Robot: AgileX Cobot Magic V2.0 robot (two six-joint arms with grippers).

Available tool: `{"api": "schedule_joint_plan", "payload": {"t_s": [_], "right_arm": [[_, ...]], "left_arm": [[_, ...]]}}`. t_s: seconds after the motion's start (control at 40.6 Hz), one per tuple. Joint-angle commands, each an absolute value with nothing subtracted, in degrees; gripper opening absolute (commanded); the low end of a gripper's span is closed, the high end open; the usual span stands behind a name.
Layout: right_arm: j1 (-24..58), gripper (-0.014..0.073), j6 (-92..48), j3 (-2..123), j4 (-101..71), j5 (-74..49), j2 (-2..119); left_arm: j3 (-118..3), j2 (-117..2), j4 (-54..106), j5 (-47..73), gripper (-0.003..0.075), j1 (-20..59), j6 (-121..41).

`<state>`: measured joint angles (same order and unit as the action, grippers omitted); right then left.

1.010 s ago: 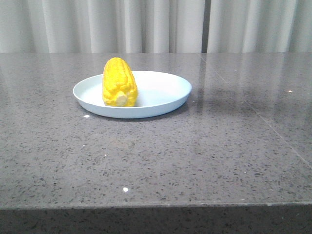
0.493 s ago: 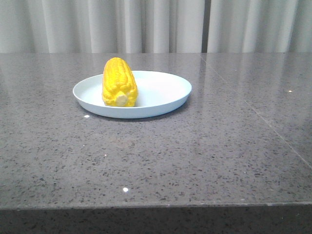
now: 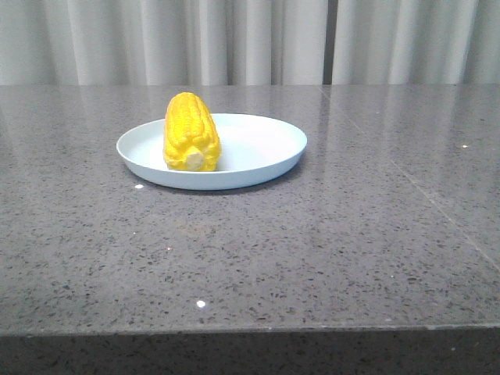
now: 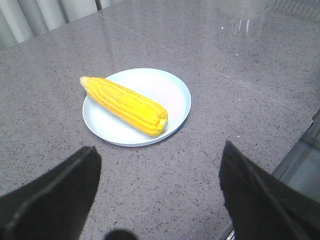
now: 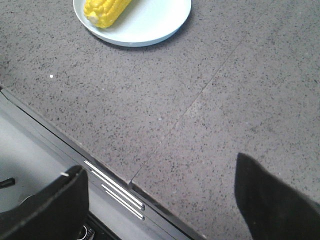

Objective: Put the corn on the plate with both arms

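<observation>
The yellow corn (image 3: 190,132) lies on the pale blue-white plate (image 3: 266,148) at the table's middle left, its pale stem end facing me. It also shows in the left wrist view (image 4: 125,104) on the plate (image 4: 172,90), and in the right wrist view (image 5: 105,11) on the plate (image 5: 160,17). My left gripper (image 4: 159,152) is open and empty, well back from the plate. My right gripper (image 5: 160,187) is open and empty over the table's front edge. Neither gripper shows in the front view.
The grey speckled table (image 3: 328,234) has a seam running along its right part (image 3: 437,211). Pale curtains (image 3: 250,39) hang behind it. The table's front edge and a metal rail (image 5: 115,187) lie under my right gripper.
A faint shadow on the table right of the plate has gone. The corn and plate have not moved.
</observation>
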<state>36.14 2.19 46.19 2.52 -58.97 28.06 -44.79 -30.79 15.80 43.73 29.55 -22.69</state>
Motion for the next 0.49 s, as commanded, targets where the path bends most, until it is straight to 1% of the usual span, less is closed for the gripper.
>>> {"api": "schedule_joint_plan", "payload": {"t_s": [0.0,0.049,0.099,0.123,0.148,0.222,0.246,0.32,0.37,0.394,0.468], "right_arm": [[36.07,0.0576,2.45,46.52,3.56,-55.29,26.64],[36.07,0.0515,2.45,46.41,3.56,-55.57,26.35],[36.07,0.0414,2.45,46.41,3.56,-56.08,26.35],[36.07,0.0372,2.45,46.41,3.56,-56.21,26.35],[36.07,0.0312,2.45,46.41,3.56,-56.39,26.35],[36.07,0.0150,2.45,46.41,3.56,-56.70,26.35],[36.07,0.0109,2.45,46.41,3.56,-56.69,26.35],[36.07,-0.0023,2.45,46.41,3.56,-56.73,26.35],[36.07,-0.0076,2.45,46.41,3.56,-56.73,26.35],[36.07,-0.0064,2.45,46.41,3.56,-56.73,26.35],[36.07,-0.0068,2.40,46.41,3.56,-57.02,26.35]], "left_arm": [[-46.18,-30.98,16.87,40.15,0.0391,29.92,-22.42],[-46.18,-30.98,16.87,40.15,0.0312,29.92,-22.42],[-46.18,-30.98,16.87,40.15,0.0214,29.92,-22.42],[-46.18,-30.98,16.87,40.15,0.0178,29.92,-22.42],[-46.18,-30.98,16.87,40.15,0.0131,29.92,-22.42],[-46.18,-30.98,16.87,40.15,0.0015,29.92,-22.42],[-46.18,-30.98,16.87,40.15,-0.0013,29.92,-22.42],[-46.18,-30.98,16.87,40.15,-0.0020,29.92,-22.42],[-46.18,-30.98,16.87,40.15,-0.0020,29.92,-22.42],[-46.18,-30.98,16.87,40.15,-0.0020,29.92,-22.42],[-46.18,-30.98,16.87,40.15,-0.0020,29.92,-22.42]]}}
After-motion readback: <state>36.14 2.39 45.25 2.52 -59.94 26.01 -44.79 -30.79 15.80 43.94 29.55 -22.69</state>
